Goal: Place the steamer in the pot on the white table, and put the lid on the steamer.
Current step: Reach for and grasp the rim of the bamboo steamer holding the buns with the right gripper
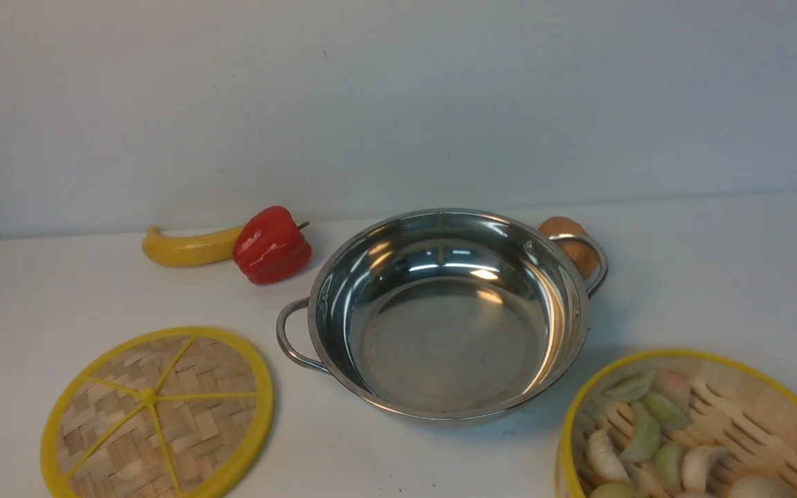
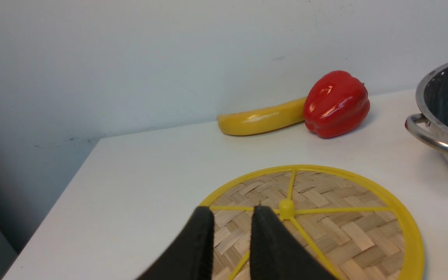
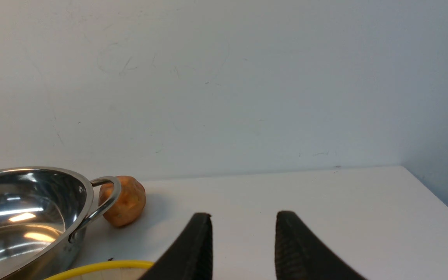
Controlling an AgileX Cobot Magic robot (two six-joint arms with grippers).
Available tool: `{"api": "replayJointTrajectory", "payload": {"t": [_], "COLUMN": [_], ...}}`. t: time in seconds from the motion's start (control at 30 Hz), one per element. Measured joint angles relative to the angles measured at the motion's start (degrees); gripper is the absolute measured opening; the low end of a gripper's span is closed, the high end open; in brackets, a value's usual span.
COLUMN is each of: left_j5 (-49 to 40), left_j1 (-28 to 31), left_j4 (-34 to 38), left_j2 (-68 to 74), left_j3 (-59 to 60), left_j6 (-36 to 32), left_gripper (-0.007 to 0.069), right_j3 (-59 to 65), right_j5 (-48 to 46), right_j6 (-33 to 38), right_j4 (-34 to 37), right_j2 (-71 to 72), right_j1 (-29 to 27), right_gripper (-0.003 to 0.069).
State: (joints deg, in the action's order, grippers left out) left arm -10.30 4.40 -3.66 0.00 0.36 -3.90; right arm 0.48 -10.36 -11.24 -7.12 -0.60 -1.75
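Observation:
The pot [image 1: 447,332] stands empty in the middle of the white table [image 1: 717,277]. The lid [image 1: 156,415] lies flat at the front left. The steamer [image 1: 689,355], holding dumplings and buns, sits at the front right, partly cut off. In the left wrist view my left gripper [image 2: 231,212] is open by a narrow gap and empty, held level in front of the lid [image 2: 344,217]; the pot [image 2: 445,101] is beside it. In the right wrist view my right gripper [image 3: 243,217] is open and empty above the steamer's rim [image 3: 103,266], with the pot [image 3: 21,210] close by.
A yellow banana [image 1: 184,247] and a red pepper [image 1: 272,245] lie at the back left by the wall. A brown potato-like lump [image 1: 568,238] sits behind the pot's right handle. The wrist views show the table's side edges.

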Motion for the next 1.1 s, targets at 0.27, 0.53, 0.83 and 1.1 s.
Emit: {"api": "replayJointTrajectory", "payload": {"t": [0.27,0.53,0.83,1.1], "left_j5": [0.0,0.0,-0.4,-0.5], "left_j1": [0.0,0.0,0.0,0.0], "left_j4": [0.0,1.1,20.5,35.8], "left_j2": [0.0,0.0,0.0,0.0], "left_j3": [0.0,0.0,0.0,0.0], "left_j6": [0.0,0.6,11.3,13.5], "left_gripper": [0.0137,0.0143,0.0157,0.0157], "right_j3": [0.0,0.0,0.0,0.0], "right_j5": [0.0,0.0,0.0,1.5], "right_j6": [0.0,0.0,-9.1,-14.3], "right_j4": [0.0,0.5,16.0,26.2], "right_j2": [0.0,0.0,0.0,0.0], "right_j1": [0.0,0.0,0.0,0.0], "right_gripper": [0.0244,0.0244,0.0244,0.0244]}}
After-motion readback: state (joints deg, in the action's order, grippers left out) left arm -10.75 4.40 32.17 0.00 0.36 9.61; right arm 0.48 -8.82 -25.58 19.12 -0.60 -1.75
